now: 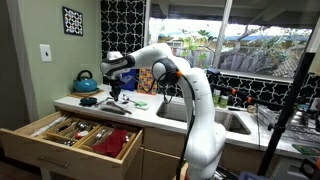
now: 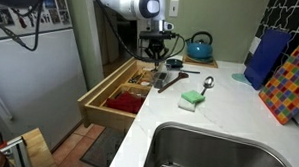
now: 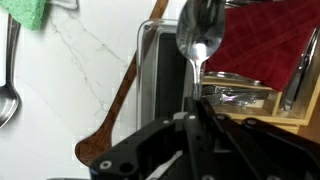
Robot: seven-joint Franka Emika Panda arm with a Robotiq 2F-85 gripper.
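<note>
Silver metal spoon [image 3: 200,40] is hanging clenched between the closed fingers of the robot's gripper [image 3: 192,115], its handle pinched and its bowl pointing away from the wrist. It is hovering above the counter's edge, just beside an open wooden drawer [image 2: 114,97]. In the wrist view a long wooden spoon [image 3: 120,100] is lying diagonally on the counter beneath it, close to the held spoon. A clear container with a dark base is resting under the gripper. Farther off, a green sponge [image 2: 193,99] and a second metal spoon [image 2: 208,84] are lying near each other. The drawer is showing a red cloth and sorted cutlery. The white marble countertop [image 3: 70,60] is running toward a steel sink [image 2: 217,151]. A teal kettle [image 1: 86,81] is sitting by the wall, and a window [image 1: 240,35] is letting in daylight above the sink.
</note>
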